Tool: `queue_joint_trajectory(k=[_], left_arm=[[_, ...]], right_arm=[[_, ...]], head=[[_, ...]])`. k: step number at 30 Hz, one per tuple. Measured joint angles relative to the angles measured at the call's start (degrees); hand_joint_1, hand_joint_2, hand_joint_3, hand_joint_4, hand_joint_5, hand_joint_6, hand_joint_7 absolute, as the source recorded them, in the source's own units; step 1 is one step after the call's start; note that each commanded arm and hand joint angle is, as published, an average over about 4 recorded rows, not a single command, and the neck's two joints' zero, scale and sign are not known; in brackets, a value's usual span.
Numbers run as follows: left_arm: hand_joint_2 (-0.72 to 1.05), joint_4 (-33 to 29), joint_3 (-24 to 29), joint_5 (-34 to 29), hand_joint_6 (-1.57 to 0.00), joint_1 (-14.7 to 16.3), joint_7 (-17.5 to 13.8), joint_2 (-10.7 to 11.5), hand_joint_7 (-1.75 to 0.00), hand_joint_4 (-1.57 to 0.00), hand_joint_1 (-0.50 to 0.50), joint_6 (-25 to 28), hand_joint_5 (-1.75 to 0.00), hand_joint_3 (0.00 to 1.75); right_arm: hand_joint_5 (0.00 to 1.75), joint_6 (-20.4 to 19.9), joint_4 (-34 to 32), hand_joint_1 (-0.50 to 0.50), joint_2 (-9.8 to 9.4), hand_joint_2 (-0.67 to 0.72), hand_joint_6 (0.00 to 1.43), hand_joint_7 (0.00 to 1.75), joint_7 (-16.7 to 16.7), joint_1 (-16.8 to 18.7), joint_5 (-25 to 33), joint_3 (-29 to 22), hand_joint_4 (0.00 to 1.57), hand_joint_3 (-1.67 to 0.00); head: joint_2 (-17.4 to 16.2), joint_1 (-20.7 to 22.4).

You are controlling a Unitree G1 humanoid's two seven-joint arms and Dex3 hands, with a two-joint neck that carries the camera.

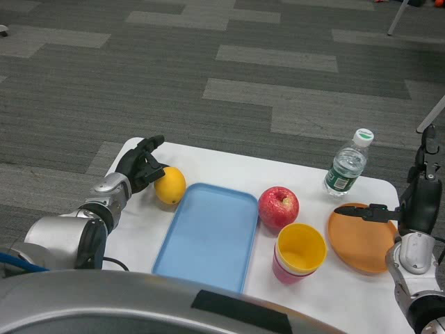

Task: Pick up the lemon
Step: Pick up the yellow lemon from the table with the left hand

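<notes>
**Left hand at the lemon, before the lift**

Head view over the white rectangular table (208,163). The round yellow lemon (170,185) rests on the tabletop near the table's far left corner, just beside the left edge of the flat light-blue plastic tray (208,236). The black left hand (142,165) lies immediately left of the fruit, its fingers apart and reaching toward the lemon's far-left flank; they appear to touch the skin, though whether they already clasp it cannot be told from this angle. The lemon thus lies to the right of that hand and slightly nearer the robot. Its long axis seems to run from far right to near left, but the fruit looks nearly round here.

The black right hand (424,191) waits at the table's right edge, one finger extended over the flat orange plate (360,240), holding nothing, well apart from the lemon. The left hand is plainly the nearer one.

Between the two stand a red apple (278,207), a yellow cup nested in a pink one (299,252), and a clear plastic water bottle with white cap (348,163).
</notes>
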Motion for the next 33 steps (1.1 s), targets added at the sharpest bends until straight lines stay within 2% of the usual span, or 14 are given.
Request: queue_joint_trajectory(k=[3,5,7,8,10,12,17,21,24,28,30,33], left_arm=[[1.05,0.6,-0.6,0.2,0.00,0.1,0.8,-0.2,-0.51,0.00,-0.50,-1.4,-1.75,1.53],[1.05,1.2,-1.4,1.6,0.00,0.1,1.4,-0.1,-0.35,0.00,-0.50,-2.8,-1.75,1.09],[1.05,1.4,-2.3,3.8,0.00,0.1,1.6,0.1,-0.26,0.00,-0.50,-3.5,-1.75,0.68],[1.05,1.4,-2.7,4.7,0.00,0.2,1.5,0.3,-0.24,0.00,-0.50,-3.6,-1.75,0.59],[1.05,1.4,-3.4,5.7,0.00,0.3,1.3,0.8,-0.17,0.00,-0.50,-3.7,-1.75,0.31],[1.05,1.2,-3.8,6.0,0.00,0.5,1.1,1.0,-0.14,0.00,-0.50,-3.9,-1.75,0.13],[1.05,0.8,-4.2,6.2,0.00,1.1,0.6,1.3,-0.14,0.00,-0.50,-4.2,-1.75,0.04],[0.72,0.8,-4.2,6.2,0.00,1.2,0.5,1.4,-0.14,0.00,-0.50,-4.2,-1.75,0.09],[0.54,0.7,-4.2,6.2,0.00,1.2,0.4,1.5,-0.14,0.00,-0.50,-4.2,-1.75,0.09],[-0.64,0.7,-4.2,6.2,0.00,1.2,0.1,1.5,-0.07,0.00,-0.50,-4.2,-1.75,0.09],[-0.72,0.7,-4.2,6.2,0.00,1.2,-0.1,1.6,-0.07,0.00,-0.50,-4.2,-1.75,0.09],[-0.72,0.3,-4.5,6.2,0.00,1.6,-0.5,2.0,-0.07,0.00,-0.50,-4.2,-1.75,0.09]], right_arm=[[0.00,0.0,0.0,-0.42,0.00,0.09,0.00,0.00,0.0,0.0,0.0,0.0,0.03,-0.08],[0.00,0.0,0.0,-0.42,0.00,0.09,0.00,0.00,0.0,0.0,0.0,0.0,0.03,-0.06],[0.00,0.0,0.0,-0.42,0.00,0.09,0.00,0.00,0.0,0.0,0.0,0.0,0.03,-0.06],[0.00,0.0,0.0,-0.42,0.00,0.09,0.00,0.00,0.0,0.0,0.0,0.0,0.03,-0.08],[0.00,0.0,0.0,-0.42,0.00,0.09,0.00,0.00,0.0,0.0,0.0,0.0,0.03,-0.08],[0.00,0.0,0.0,-0.42,0.00,0.09,0.00,0.00,0.0,0.0,0.0,0.0,0.03,-0.08],[0.00,0.0,0.0,-0.42,0.00,0.09,0.00,0.00,0.0,0.0,0.0,0.2,0.01,-0.06],[0.00,0.0,0.0,-0.42,0.00,0.09,0.00,0.00,0.0,0.0,0.0,0.2,0.03,-0.06],[0.00,0.0,0.0,-0.42,0.00,0.09,0.00,0.00,0.0,0.0,0.0,0.2,0.01,-0.08],[0.00,0.0,0.0,-0.42,0.00,0.09,0.00,0.00,0.0,0.0,0.0,0.2,0.03,-0.08],[0.00,0.0,0.0,-0.42,0.00,0.09,0.00,0.00,0.0,0.0,0.0,0.2,0.03,-0.08],[0.00,0.0,0.0,-0.42,0.00,0.09,0.00,0.00,0.0,0.0,0.0,0.3,0.03,-0.06]], head=[[0.0,0.0],[0.0,0.0],[0.0,0.1],[0.0,0.1],[0.0,0.1],[0.0,0.1],[-0.1,0.2],[-0.1,0.3],[-0.2,0.3],[-0.4,0.4],[-0.5,0.5],[-0.6,0.6]])
